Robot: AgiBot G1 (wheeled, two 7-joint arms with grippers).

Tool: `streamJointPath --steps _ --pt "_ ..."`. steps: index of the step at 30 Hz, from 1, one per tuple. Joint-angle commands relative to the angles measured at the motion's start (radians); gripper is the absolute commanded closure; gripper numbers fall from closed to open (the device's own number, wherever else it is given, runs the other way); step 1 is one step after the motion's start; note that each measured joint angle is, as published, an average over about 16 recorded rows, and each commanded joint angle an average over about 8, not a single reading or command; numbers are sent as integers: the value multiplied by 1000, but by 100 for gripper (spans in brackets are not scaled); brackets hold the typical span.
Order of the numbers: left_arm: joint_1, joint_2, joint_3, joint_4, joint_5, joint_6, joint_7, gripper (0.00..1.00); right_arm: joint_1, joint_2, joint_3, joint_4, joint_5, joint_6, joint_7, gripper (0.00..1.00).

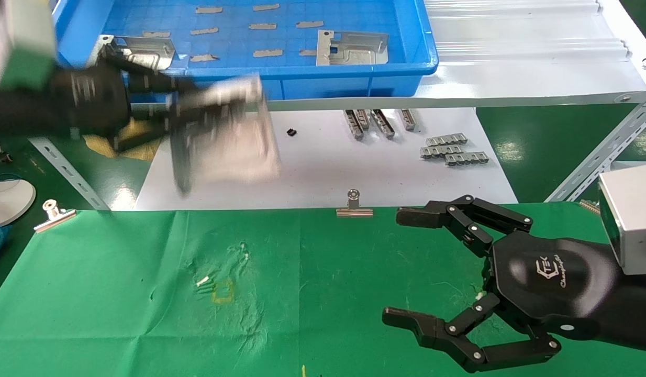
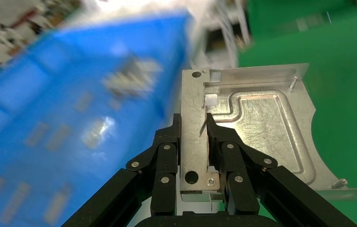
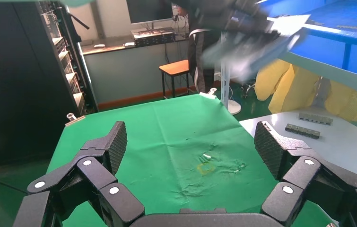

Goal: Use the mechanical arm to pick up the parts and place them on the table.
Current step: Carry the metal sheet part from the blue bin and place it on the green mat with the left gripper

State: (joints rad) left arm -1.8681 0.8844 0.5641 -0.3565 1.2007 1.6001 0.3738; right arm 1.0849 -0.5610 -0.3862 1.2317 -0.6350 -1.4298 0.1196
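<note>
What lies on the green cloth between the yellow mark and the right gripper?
Nothing: in the head view the cloth between the yellow mark and the open right gripper is bare, only wrinkled.

Silver plate [image 2: 256, 123], embossed channel. Black left gripper [image 2: 193, 142], black right gripper [image 1: 407, 267], white logo. Blue tray [image 1: 354, 70]. Green cloth [image 1: 119, 293], yellow square mark [image 1: 222, 291].

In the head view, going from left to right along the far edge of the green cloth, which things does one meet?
Silver binder clip at the left corner → silver binder clip near the middle → upper fingers of the open right gripper, which hangs over the green cloth.
</note>
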Motion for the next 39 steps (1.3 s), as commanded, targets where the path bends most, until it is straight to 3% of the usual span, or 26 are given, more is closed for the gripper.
streamJointPath --steps 1,7,16,17,18,23,25,32,39 --pt "43 -38 33 -84 -12 5 33 100 0 0 0 0 0 0 0 0" --pt "151 -58 150 -138 13 -25 153 100 0 0 0 0 0 0 0 0" --pt "180 25 211 36 92 -95 318 97 0 0 0 0 0 0 0 0" --pt "181 34 212 54 94 -99 330 93 0 0 0 0 0 0 0 0" --pt "182 42 214 71 96 -103 343 82 0 0 0 0 0 0 0 0" --pt "180 82 221 143 110 -137 393 21 0 0 0 0 0 0 0 0" --pt "178 97 224 167 117 -158 408 2 0 0 0 0 0 0 0 0" --pt "171 131 230 230 129 -199 450 0 0 0 0 0 0 0 0 0" --pt "168 125 213 267 100 -117 472 0 0 0 0 0 0 0 0 0"
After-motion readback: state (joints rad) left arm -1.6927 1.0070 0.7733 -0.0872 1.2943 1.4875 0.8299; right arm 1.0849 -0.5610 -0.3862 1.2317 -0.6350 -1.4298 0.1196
